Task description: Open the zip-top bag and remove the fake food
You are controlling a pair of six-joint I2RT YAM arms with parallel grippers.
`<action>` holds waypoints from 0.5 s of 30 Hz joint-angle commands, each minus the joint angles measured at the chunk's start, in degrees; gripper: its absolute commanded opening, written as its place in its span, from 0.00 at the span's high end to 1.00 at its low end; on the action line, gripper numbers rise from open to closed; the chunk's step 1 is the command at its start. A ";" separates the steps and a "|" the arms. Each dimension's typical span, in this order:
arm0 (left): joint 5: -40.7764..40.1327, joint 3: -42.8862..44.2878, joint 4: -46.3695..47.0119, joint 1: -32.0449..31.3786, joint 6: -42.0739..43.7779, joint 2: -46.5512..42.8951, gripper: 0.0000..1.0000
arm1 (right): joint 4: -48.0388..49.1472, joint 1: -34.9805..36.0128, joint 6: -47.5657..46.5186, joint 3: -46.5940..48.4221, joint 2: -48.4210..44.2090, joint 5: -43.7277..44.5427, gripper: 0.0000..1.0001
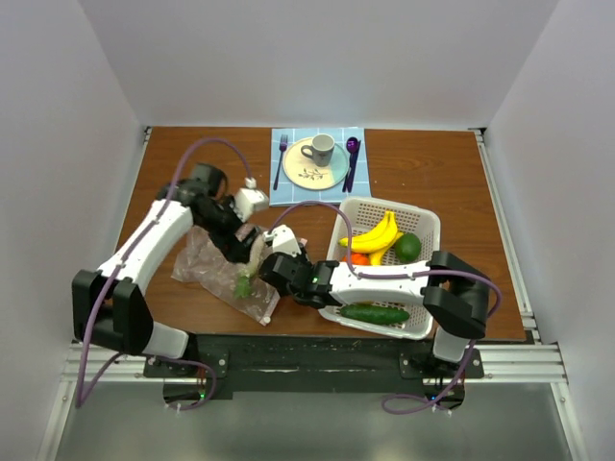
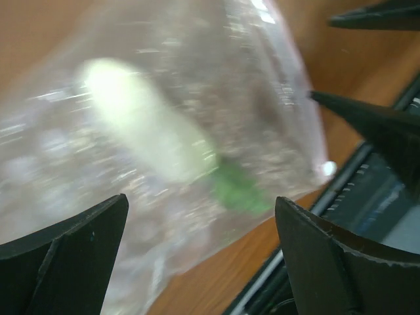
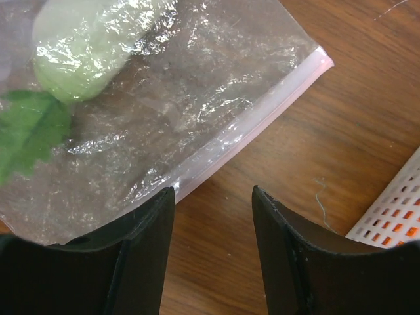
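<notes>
Looks like the last bit of unloading: one pale piece (image 3: 82, 46) is left inside the bag (image 1: 216, 269) on the bench (image 1: 452, 173), while fruit (image 1: 375, 235) is sat in the basket (image 1: 396, 203). Left end effector (image 2: 200, 213) and right end effector (image 3: 213, 197) are both spread apart, nothing is clamped. The zip edge (image 3: 262, 118) probably needs to be pinched next.

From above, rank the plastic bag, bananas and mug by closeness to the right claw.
1. zip-top bag, right beside the right claw, on its left.
2. bananas, in the basket, to its right.
3. mug, on the plate at the back.
</notes>
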 commanded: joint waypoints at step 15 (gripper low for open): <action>2.44 -5.06 8.60 0.41 -0.68 3.21 0.00 | 1.69 -0.01 2.22 -2.05 0.69 1.45 0.49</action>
